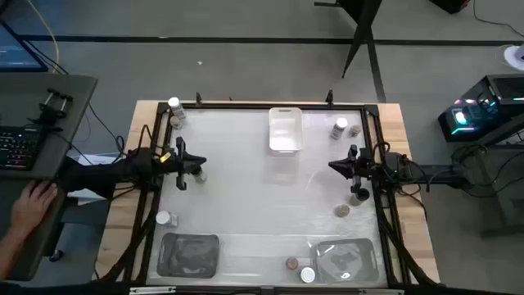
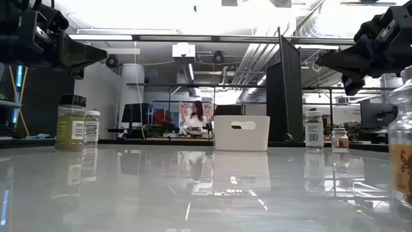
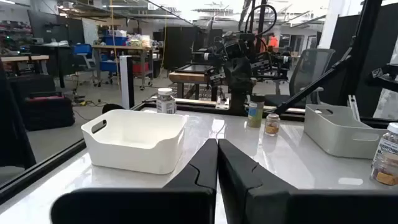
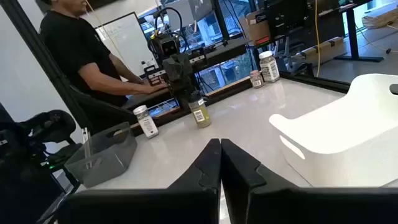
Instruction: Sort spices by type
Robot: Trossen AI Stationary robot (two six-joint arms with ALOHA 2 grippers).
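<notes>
Ten or so small spice jars sit scattered around a white tray (image 1: pixel 285 131), none sorted yet. We see both grippers empty, fingers pressed together, hovering above the table. Our left gripper (image 1: pixel 199 163) hangs left of the tray, with one jar (image 1: pixel 199 174) almost beneath its tip. Our right gripper (image 1: pixel 334 166) hangs right of the tray, and a dark-topped jar (image 1: pixel 359 197) stands beside its arm, slightly behind the fingertips.

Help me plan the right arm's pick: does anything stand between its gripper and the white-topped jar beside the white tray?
Nothing visible does. The right gripper, shut, is above bare table; only open tabletop lies between it and the jar, which stands clear of the tray.
</notes>
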